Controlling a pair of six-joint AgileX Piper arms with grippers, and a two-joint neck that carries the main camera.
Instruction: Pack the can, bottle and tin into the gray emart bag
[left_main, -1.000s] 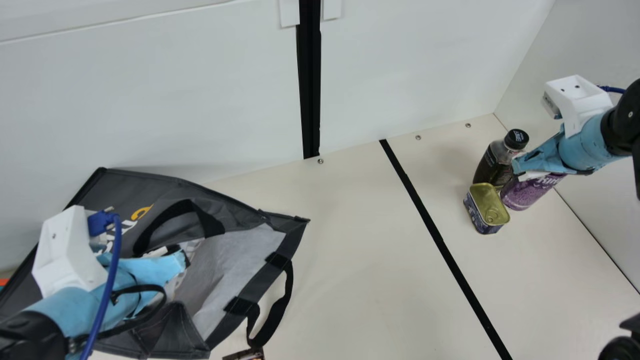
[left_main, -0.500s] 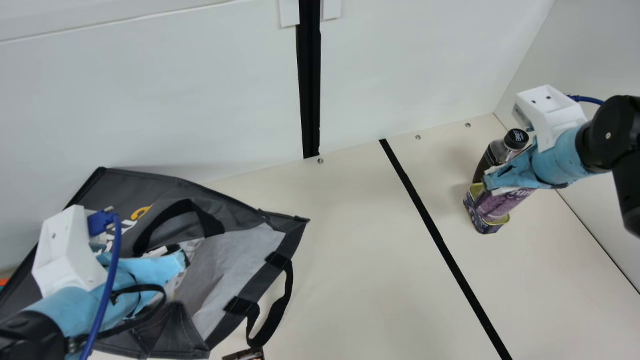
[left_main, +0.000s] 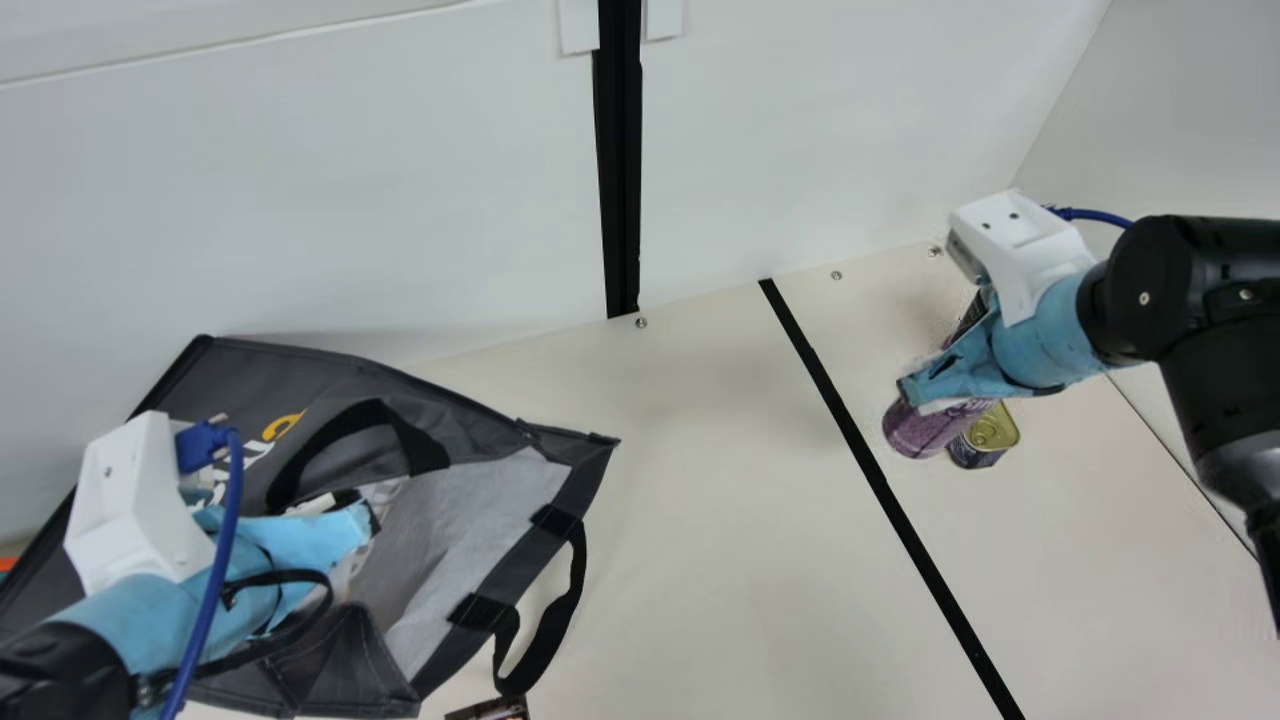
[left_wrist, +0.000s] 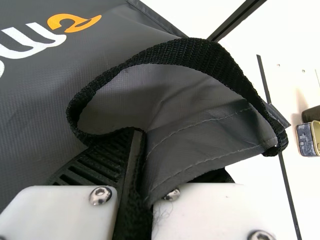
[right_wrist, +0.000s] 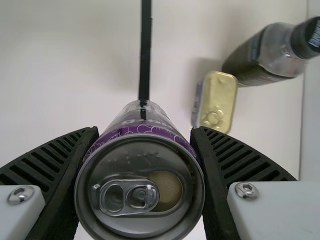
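Purple can (left_main: 914, 432) is hanging near the tin (left_main: 990, 430), right gripper (right_wrist: 145, 131) clamping its sides. Thin metal's probably feeling light, slick and dentable, so I'm favoring a gentle mid-body hold. Left gripper (left_wrist: 141, 150) is pinching the gray emart bag (left_wrist: 35, 100).

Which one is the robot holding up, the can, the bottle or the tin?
The purple can, in the right gripper; the bottle and gold-topped tin stand on the table.

The can (right_wrist: 142, 129) is patterned in purple and white, the gray bag (left_main: 255, 365) lettered in orange and white. The tin (right_wrist: 221, 95) is topped in gold, its side apparently blue; the bottle (right_wrist: 275, 50) is capped in black.
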